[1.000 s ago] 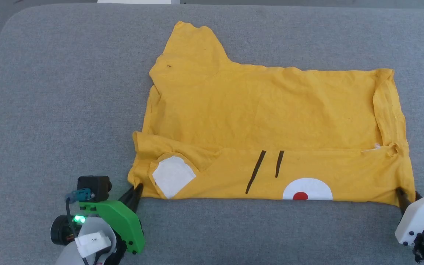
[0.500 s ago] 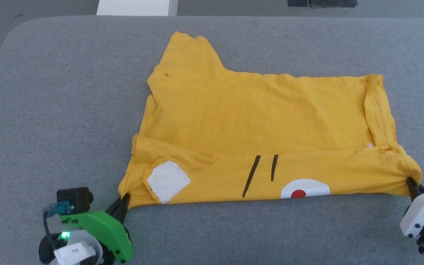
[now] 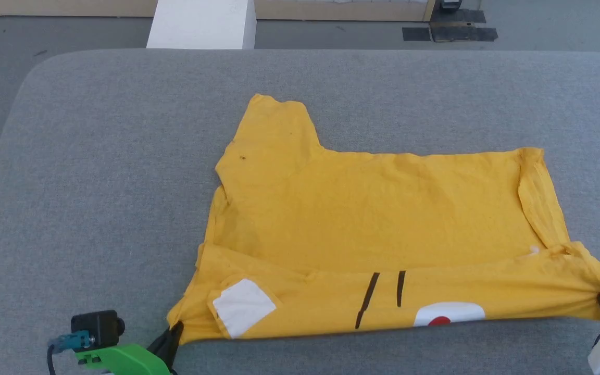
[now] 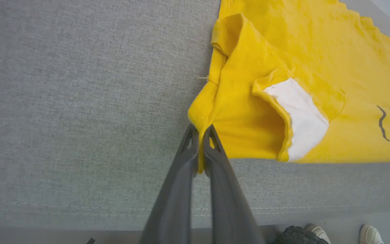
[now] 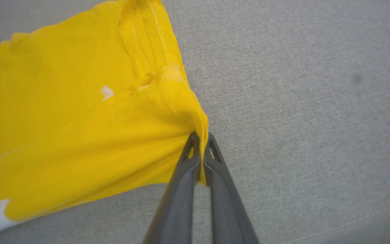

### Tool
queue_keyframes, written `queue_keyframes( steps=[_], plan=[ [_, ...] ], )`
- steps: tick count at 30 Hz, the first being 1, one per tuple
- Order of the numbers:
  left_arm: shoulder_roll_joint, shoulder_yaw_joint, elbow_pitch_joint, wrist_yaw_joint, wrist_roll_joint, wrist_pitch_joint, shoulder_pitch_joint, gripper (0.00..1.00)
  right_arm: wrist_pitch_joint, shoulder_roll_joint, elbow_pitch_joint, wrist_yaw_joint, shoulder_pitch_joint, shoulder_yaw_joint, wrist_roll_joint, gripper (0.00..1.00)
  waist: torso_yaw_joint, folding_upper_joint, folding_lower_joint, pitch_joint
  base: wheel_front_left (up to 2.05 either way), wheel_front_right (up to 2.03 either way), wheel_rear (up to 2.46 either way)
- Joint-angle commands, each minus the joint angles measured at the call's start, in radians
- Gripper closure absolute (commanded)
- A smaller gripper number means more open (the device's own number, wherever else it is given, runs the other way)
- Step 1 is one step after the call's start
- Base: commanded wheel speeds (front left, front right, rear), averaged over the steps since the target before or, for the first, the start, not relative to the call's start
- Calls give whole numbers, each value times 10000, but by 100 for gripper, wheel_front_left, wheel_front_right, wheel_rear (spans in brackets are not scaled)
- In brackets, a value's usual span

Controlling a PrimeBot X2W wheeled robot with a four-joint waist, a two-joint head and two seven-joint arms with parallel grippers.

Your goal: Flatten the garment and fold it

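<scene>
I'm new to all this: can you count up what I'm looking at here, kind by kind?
Clothing: 1, the garment, a yellow T-shirt spread on the table.
Grippers: 2, the left gripper and the right gripper, each shut on a near corner of the garment.
Furniture: 1, the grey table.
Other: 1, a white block beyond the table.
Total: 5

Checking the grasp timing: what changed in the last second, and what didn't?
The right gripper closed on the garment at its near right corner, bunching and lifting it off the table. The left gripper stayed shut on the near left corner; the far half stayed flat.
</scene>
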Motion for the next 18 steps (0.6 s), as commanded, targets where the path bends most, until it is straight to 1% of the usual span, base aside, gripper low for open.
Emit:
queue_keyframes(
  steps=[1,2,3,4,5,6,7,8,11,12,16,18],
  plan=[
    [39,91,11,123,-37,-12,155,100,20,-48,-81,-23,155,-124,16,100,20,0,0,-48,0,0,0],
    [-74,50,186,98,-88,-131,156,100,-9,-15,-7,-23,284,-61,11,100,30,0,0,-105,0,0,0],
    [-120,47,314,75,-89,-236,103,100,-58,-5,66,-23,279,-54,27,85,31,0,0,-121,0,0,0],
    [-136,26,428,42,-69,-307,52,71,-119,1,143,-23,265,-44,17,61,31,0,0,-132,0,0,0],
    [-182,26,565,9,-51,-449,-42,50,-206,8,247,-23,249,-8,-16,19,34,0,0,-140,0,0,0],
    [-225,31,683,-9,-44,-557,-122,15,-271,12,339,-23,225,18,-31,0,34,0,0,-145,0,0,0],
    [-261,10,829,-45,-30,-648,-219,2,-353,16,449,-23,178,42,-29,0,34,0,0,-153,0,0,0],
    [-289,-10,922,-93,-32,-721,-297,0,-413,18,521,-23,144,70,-34,0,33,0,0,-158,0,0,0],
    [-362,-18,1172,-200,-59,-936,-508,0,-585,22,701,-23,13,147,36,0,30,0,0,-171,0,0,0],
    [-356,69,1234,-202,-24,-1177,-618,0,-681,23,665,-23,-82,198,118,0,30,0,0,-179,0,0,0],
    [-272,258,871,-174,133,-1675,-617,0,-919,24,193,-23,-228,164,165,0,40,0,0,-146,0,0,0],
    [-260,470,462,-58,391,-2302,-656,0,-1290,24,-247,-23,-360,219,171,0,52,0,0,-105,0,0,0]
  ],
)
